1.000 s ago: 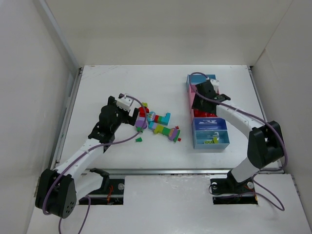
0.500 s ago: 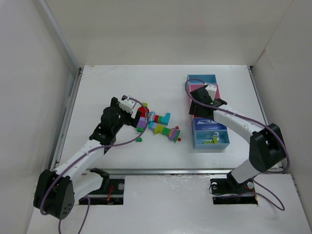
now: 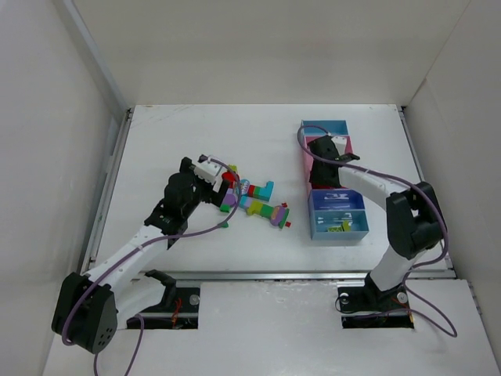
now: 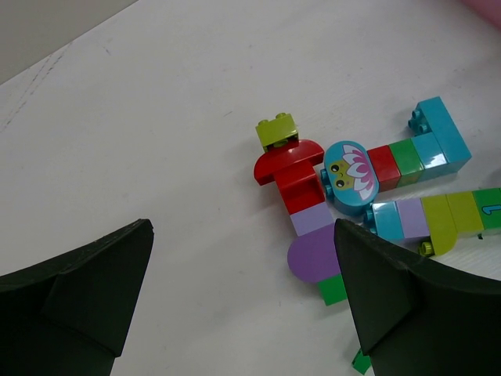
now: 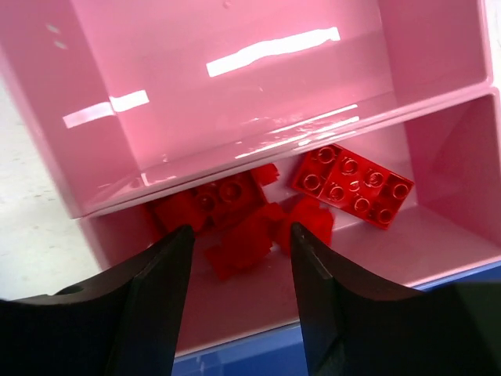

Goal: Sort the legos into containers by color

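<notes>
- Top external view: most of the legos (image 3: 254,200) lie in a joined cluster in the middle of the surface (image 3: 172,137). The containers (image 3: 338,233) stand in one strip off to the right.
- My left tool (image 4: 243,235) hangs over that cluster, fingers spread as wide as they go, with nothing between them.
- On the left wrist view, the red bricks (image 4: 291,178) are clicked onto a purple brick (image 4: 313,254) and a green brick (image 4: 333,290). My worry is that closing on any one of them lifts the whole mixed chain. Wrong colours would then land together in one bin.
- If I come down off-centre, one finger could shove the cluster sideways instead of straddling a brick.
- My right tool (image 5: 239,235) sits low over the pink bin (image 5: 450,157). Its fingers are partly apart and I see nothing pinched between them. Sorted red pieces (image 5: 352,184) lie directly below.
- Closing there could pick a sorted piece back up.
- Pulling away this low could snag the bin wall and drag the whole strip.
</notes>
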Motion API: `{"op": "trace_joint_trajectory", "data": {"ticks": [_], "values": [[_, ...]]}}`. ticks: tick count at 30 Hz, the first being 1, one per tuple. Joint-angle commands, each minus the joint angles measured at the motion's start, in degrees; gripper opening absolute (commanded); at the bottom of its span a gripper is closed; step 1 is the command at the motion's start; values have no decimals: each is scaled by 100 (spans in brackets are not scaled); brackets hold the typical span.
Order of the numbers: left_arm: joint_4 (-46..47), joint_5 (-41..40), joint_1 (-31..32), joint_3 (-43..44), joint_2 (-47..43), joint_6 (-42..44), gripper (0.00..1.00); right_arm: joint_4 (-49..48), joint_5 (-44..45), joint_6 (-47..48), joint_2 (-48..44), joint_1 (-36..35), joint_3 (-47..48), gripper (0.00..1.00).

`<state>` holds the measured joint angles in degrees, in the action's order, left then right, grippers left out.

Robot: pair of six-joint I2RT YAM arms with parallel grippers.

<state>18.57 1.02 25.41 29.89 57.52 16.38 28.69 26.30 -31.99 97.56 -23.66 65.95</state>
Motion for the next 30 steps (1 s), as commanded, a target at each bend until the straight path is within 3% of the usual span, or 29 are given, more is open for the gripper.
{"op": "trace_joint_trajectory", "data": {"ticks": [1,8,13,15,18,22,23,30], "values": [[94,-93,8,8,-171,32,100,-170,-82,96,-332,-85,348,58],[209,-146,8,-106,-171,84,100,22,797,404,-1502,-1289,348,63],[331,-146,8,-106,-171,84,100,655,-139,106,-1425,-1484,15,60],[332,-146,8,-159,-171,32,100,603,-458,-35,-1424,-1659,-450,55],[332,-93,61,-159,-118,32,100,375,-933,-106,-1424,-2036,-697,39],[410,-110,288,-264,-118,32,100,461,-1013,-167,-1039,-2371,-487,24],[411,-110,341,-264,-118,32,100,462,-1013,-167,-924,-2423,-435,15],[288,-611,869,-475,-232,84,100,1200,-856,-448,-89,-2424,-127,1]]}}
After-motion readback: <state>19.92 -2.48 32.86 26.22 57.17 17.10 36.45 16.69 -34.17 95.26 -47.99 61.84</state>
